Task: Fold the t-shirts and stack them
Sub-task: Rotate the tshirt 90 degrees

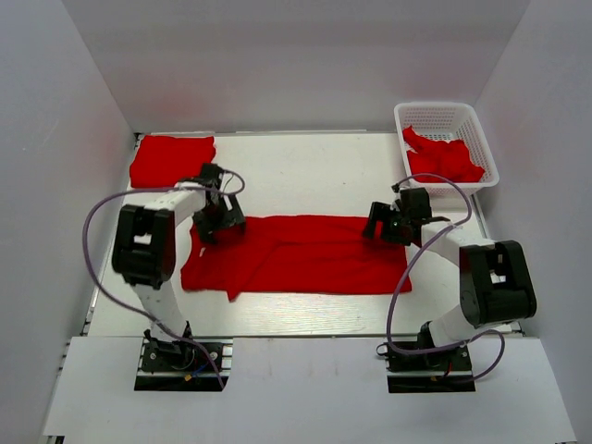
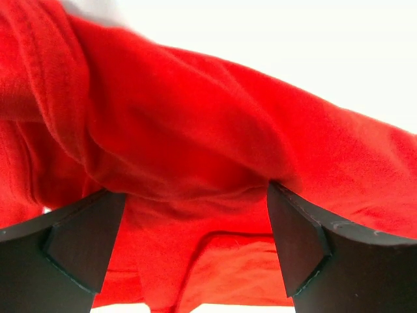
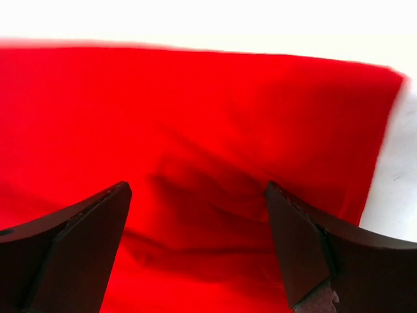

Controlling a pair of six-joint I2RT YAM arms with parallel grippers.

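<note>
A red t-shirt (image 1: 305,254) lies spread in a long band across the middle of the table, partly folded. My left gripper (image 1: 220,225) hangs over its left end, jaws open, with rumpled red cloth (image 2: 195,163) and a seam between them. My right gripper (image 1: 387,227) hangs over its right end, jaws open, just above creased red cloth (image 3: 202,143). A folded red t-shirt (image 1: 172,159) lies at the back left. More red t-shirts (image 1: 444,159) are heaped in the white lattice basket (image 1: 418,115) at the back right.
White walls close in the table on the left, back and right. The basket stands against the right wall. A purple cable loops out from each arm. Bare white table (image 1: 305,176) lies between the folded t-shirt and the basket.
</note>
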